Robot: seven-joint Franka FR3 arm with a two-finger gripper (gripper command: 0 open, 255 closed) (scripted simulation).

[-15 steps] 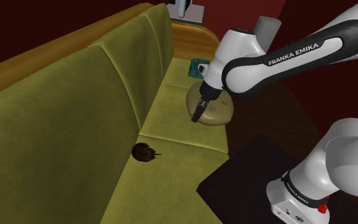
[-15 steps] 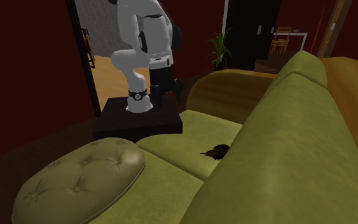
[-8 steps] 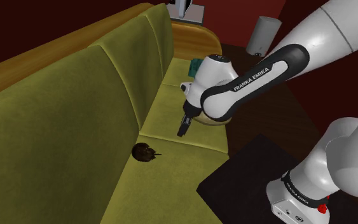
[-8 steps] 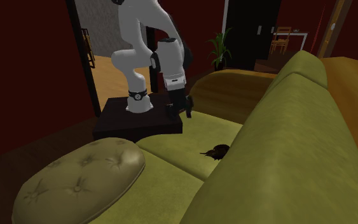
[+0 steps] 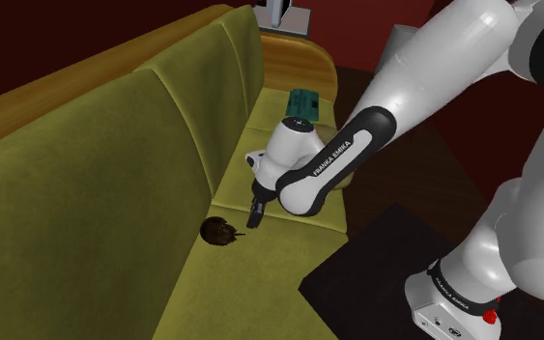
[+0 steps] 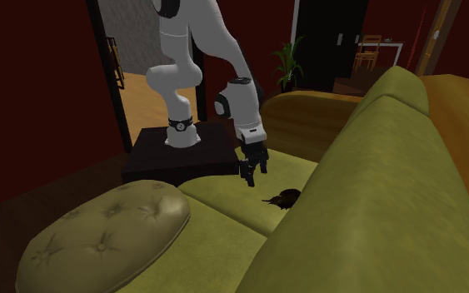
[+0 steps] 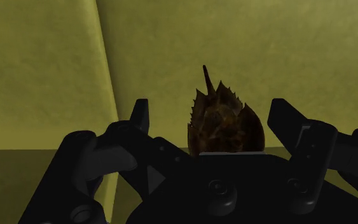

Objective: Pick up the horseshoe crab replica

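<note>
The horseshoe crab replica (image 5: 218,231) is small, dark brown and spiny, lying on the olive sofa seat (image 5: 279,184) close to the backrest. It also shows as a dark shape (image 6: 284,197) on the seat in the second exterior view. My black gripper (image 5: 254,215) hangs just above the seat, a short way to the shoulder view's right of the crab. In the wrist view the crab (image 7: 225,121) lies ahead between my fingers (image 7: 140,116), which stand wide apart and touch nothing. The gripper (image 6: 250,171) is open and apart from the crab.
A round tufted olive cushion (image 6: 107,229) lies on the sofa, partly hidden behind my arm in the shoulder view. A teal box (image 5: 304,100) sits near the sofa's orange-brown armrest (image 5: 294,58). The dark stand (image 6: 182,154) is beside the sofa front.
The arm has swung down and towards the shoulder view's left, carrying the gripper from near the dark stand to just beside the crab. The crab has not moved.
</note>
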